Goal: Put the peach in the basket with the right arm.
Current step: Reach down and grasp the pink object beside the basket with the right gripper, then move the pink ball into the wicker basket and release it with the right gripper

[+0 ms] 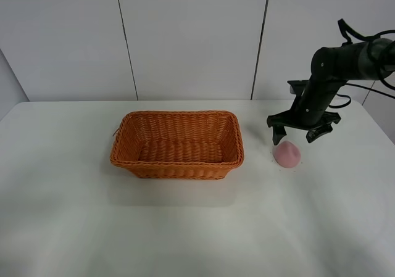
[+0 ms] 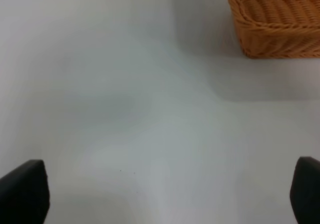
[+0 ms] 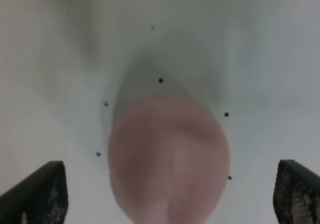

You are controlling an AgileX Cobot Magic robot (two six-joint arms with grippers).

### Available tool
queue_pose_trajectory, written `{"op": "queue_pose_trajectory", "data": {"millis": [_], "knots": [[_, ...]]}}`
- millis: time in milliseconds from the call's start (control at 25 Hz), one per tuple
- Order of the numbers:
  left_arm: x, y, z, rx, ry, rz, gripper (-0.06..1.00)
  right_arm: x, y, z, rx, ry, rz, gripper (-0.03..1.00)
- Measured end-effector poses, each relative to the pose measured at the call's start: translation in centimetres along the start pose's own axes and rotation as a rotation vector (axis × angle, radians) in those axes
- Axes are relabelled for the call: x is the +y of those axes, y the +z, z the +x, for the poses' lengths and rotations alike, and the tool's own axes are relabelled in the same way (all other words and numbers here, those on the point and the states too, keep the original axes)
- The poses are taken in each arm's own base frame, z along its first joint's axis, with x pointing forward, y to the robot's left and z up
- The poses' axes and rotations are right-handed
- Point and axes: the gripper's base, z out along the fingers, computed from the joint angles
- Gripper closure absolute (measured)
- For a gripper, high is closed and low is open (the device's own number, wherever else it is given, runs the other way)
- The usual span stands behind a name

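Note:
The pale pink peach (image 1: 287, 154) lies on the white table, right of the orange-brown wicker basket (image 1: 178, 144). My right gripper (image 1: 295, 133) hangs open just above and behind the peach, its two black fingers spread wide. In the right wrist view the peach (image 3: 169, 159) fills the middle, blurred, between the two fingertips (image 3: 42, 191) at the frame's corners. The basket holds nothing. My left gripper (image 2: 165, 194) is open over bare table, and a corner of the basket (image 2: 275, 19) shows in its view. The left arm is outside the exterior high view.
The white table (image 1: 185, 227) stretches around the basket, with a panelled white wall behind it. Small dark specks (image 3: 160, 80) dot the table around the peach.

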Motion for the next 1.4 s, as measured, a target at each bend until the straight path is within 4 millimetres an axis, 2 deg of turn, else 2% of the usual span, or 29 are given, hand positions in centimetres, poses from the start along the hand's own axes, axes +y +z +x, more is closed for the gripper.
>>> {"op": "queue_pose_trajectory", "data": {"millis": [200, 600, 640, 720, 880, 960, 1120, 1200, 1400], "knots": [[0.0, 0.0, 0.0, 0.000, 0.000, 0.000, -0.04, 0.0, 2.5, 0.3, 0.049, 0.001, 0.001, 0.33], [0.0, 0.0, 0.0, 0.000, 0.000, 0.000, -0.04, 0.0, 3.9, 0.3, 0.059, 0.003, 0.001, 0.35], [0.0, 0.0, 0.0, 0.000, 0.000, 0.000, -0.04, 0.0, 3.9, 0.3, 0.057, 0.003, 0.001, 0.37], [0.0, 0.0, 0.0, 0.000, 0.000, 0.000, -0.04, 0.0, 3.9, 0.2, 0.051, 0.005, 0.001, 0.51], [0.0, 0.0, 0.0, 0.000, 0.000, 0.000, -0.04, 0.0, 3.6, 0.1, 0.042, 0.005, 0.000, 0.88], [0.0, 0.0, 0.0, 0.000, 0.000, 0.000, -0.04, 0.0, 2.8, 0.0, 0.023, 0.004, 0.000, 0.96], [0.0, 0.0, 0.0, 0.000, 0.000, 0.000, -0.04, 0.0, 0.5, -0.7, 0.002, 0.003, -0.001, 0.96], [0.0, 0.0, 0.0, 0.000, 0.000, 0.000, -0.04, 0.1, -1.7, -1.4, -0.024, 0.002, -0.002, 0.96], [0.0, 0.0, 0.0, 0.000, 0.000, 0.000, -0.04, 0.2, -9.2, -3.7, -0.121, -0.004, -0.002, 0.96]]}}
